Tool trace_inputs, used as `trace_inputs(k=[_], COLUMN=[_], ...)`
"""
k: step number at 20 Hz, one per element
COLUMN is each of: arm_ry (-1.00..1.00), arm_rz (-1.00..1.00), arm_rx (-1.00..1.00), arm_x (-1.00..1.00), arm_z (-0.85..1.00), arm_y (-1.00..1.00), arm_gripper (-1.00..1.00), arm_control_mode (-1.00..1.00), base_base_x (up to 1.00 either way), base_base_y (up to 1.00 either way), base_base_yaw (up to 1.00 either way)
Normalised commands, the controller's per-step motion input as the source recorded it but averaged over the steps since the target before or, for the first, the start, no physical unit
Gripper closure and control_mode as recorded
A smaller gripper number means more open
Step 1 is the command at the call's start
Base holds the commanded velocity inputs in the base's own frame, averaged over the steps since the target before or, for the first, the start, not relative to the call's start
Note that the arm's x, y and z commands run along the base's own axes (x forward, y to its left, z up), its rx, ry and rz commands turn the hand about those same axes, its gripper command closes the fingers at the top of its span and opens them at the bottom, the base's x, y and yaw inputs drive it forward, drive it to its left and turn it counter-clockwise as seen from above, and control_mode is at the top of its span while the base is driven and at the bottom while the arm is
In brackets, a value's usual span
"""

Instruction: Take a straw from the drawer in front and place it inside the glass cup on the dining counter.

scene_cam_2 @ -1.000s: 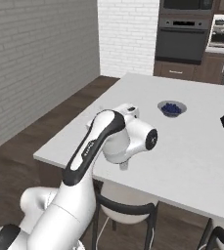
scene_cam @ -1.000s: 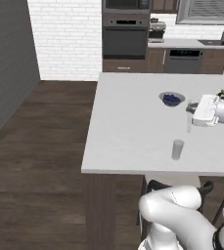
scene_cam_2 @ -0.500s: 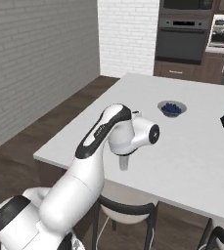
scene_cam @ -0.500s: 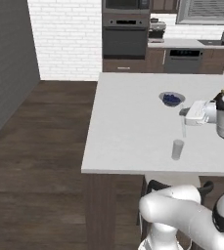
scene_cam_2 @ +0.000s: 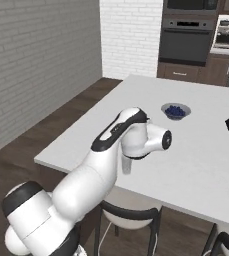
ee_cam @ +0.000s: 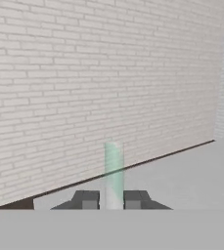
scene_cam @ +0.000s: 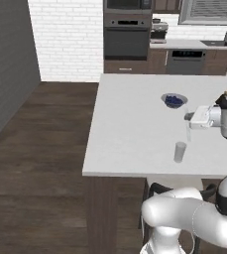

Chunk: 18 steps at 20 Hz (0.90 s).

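Tool (ee_cam: 112, 200) nearer glass cup (scene_cam: 180, 152), gripping straw (ee_cam: 114, 171).

The dining counter (scene_cam: 135, 129) has a smooth, flat white top with no shine, like stone, on a dark brown wood base. The glass cup (scene_cam: 180, 152) near the middle of the left base view is clear and greyish, and you can see through it. The bowl (scene_cam: 174, 100) above it looks white and a bit glossy. The floor (scene_cam: 35, 149) is dark wood planks. The brick wall (ee_cam: 84, 73) is pale and rough. The straw (ee_cam: 114, 175) looks pale, smooth and a little see-through, held between the dark matt fingers (ee_cam: 86, 199).
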Motion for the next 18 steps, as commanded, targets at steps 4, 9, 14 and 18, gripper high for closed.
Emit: trace_inputs(k=[4, 9, 14, 18], arm_ry=[0.0, 0.0, 0.0, 0.0], arm_rz=[0.0, 0.0, 0.0, 0.0], arm_rx=[0.0, 0.0, 0.0, 0.0], arm_x=[0.01, 0.1, 0.29, 0.32], arm_z=[-0.19, -0.13, -0.13, -0.13], arm_y=[-0.01, 0.0, 0.03, 0.07], arm_gripper=[1.0, 1.0, 1.0, 1.0], arm_control_mode=[-1.0, -1.0, -1.0, -1.0], base_base_x=[0.0, 0.0, 0.0, 0.0], base_base_y=[0.0, 0.0, 0.0, 0.0], base_base_yaw=[0.0, 0.0, 0.0, 0.0])
